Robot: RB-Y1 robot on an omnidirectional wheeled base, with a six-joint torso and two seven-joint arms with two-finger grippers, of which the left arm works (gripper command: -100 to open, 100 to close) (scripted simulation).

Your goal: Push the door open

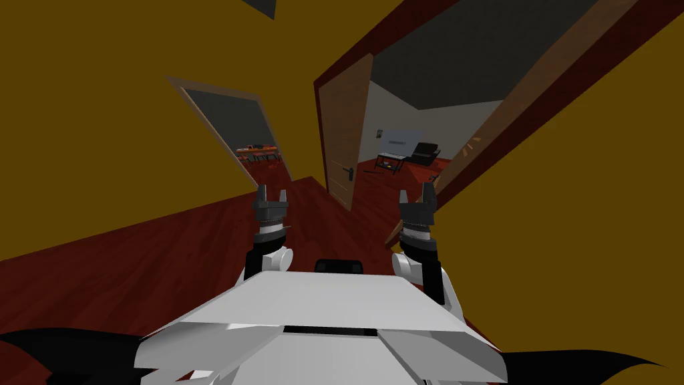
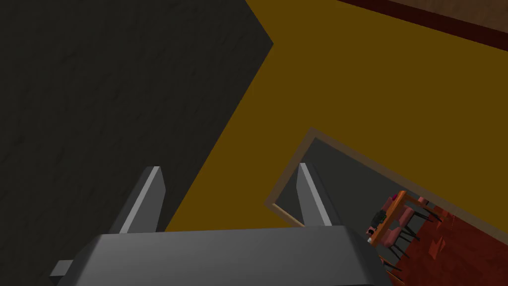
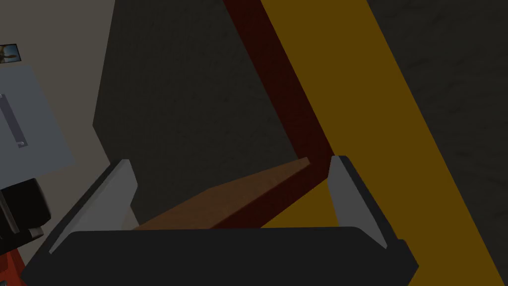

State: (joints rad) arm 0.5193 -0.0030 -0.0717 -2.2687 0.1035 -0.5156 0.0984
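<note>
Flat, even light is rendered; wrist views are shown dimmer; walls [image 1: 100, 100] are splayed toward ten and two o'clock.

No text, label, brand, number or sign can be read anywhere in these views. The brown wooden door [image 1: 344, 144] carries no legible marking. A small picture [image 3: 10, 52] hangs on the pale wall of the room beyond the doorway, but it is too small to tell whether it bears any writing.
</note>
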